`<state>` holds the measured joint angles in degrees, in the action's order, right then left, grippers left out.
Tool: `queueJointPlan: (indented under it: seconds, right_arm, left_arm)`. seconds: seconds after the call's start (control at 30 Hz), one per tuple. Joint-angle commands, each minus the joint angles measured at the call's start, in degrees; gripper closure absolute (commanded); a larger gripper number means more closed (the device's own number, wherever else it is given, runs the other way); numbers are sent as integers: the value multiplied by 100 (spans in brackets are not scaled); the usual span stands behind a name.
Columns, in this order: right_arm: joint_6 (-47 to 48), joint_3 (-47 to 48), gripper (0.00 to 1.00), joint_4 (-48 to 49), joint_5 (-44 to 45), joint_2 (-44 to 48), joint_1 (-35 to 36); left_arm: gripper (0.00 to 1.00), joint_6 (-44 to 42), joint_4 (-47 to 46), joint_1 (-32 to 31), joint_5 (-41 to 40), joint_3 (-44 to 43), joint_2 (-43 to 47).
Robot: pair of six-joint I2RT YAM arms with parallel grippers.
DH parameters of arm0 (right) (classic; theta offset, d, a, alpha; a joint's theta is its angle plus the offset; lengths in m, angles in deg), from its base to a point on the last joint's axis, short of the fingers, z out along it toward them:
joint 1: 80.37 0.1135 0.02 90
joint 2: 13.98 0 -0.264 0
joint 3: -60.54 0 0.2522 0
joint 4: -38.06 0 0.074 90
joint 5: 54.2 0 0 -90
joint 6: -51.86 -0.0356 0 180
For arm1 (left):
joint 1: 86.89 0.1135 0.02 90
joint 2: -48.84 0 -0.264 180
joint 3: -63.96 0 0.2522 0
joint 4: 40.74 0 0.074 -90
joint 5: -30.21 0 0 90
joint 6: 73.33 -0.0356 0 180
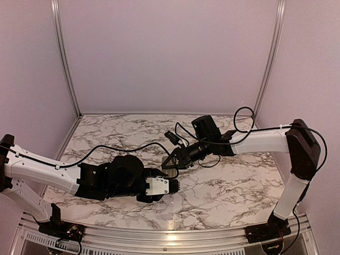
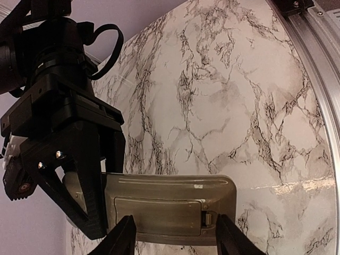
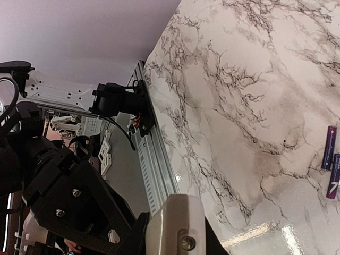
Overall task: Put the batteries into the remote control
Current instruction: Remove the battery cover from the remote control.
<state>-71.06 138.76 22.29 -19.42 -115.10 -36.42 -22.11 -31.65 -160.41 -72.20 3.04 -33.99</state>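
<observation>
From above, the left gripper (image 1: 171,186) and the right gripper (image 1: 171,161) meet low in the centre, over the marble table (image 1: 239,186).

In the left wrist view, the remote control (image 2: 170,204) fills the lower centre, its tan-grey back toward the camera, and seems held above the table. The right gripper clamps its left end. The left fingers (image 2: 126,236) stand about half apart in front of the battery cover (image 2: 159,215) and hold nothing.

In the right wrist view, two batteries (image 3: 329,149) lie on the table at the right edge.

I judge the remote control light, stiff and smooth, so it can slip. It is better to grip its long edges and leave the cover free.
</observation>
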Motion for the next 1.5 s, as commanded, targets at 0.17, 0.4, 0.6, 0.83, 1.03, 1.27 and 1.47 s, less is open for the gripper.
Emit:
queueJointPlan:
  seconds: [0.17, 0.4, 0.6, 0.83, 1.03, 1.27, 1.47]
  right_arm:
    - [99, 224, 100, -133, -94, 126, 96]
    - [37, 206, 100, -69, -112, 146, 97]
    - [31, 211, 100, -49, -161, 140, 97]
    - [11, 189, 100, -5, -307, 141, 131]
    - [-15, 154, 100, -25, -338, 51, 127]
    - [-136, 98, 100, -13, -263, -47, -16]
    - [-252, -11, 100, 80, -225, 4, -171]
  left_arm:
    - [47, -19, 134, 30, -97, -206, -172]
    - [46, -69, 241, 30, -74, -271, -321]
    - [45, -34, 205, 38, -13, -229, -271]
    - [52, -138, -6, 105, -458, -103, -290]
    - [57, -377, -437, 56, -779, -27, -154]
    - [58, -629, -846, -75, -971, 158, 138]
    - [57, -616, -858, -93, -939, 208, 190]
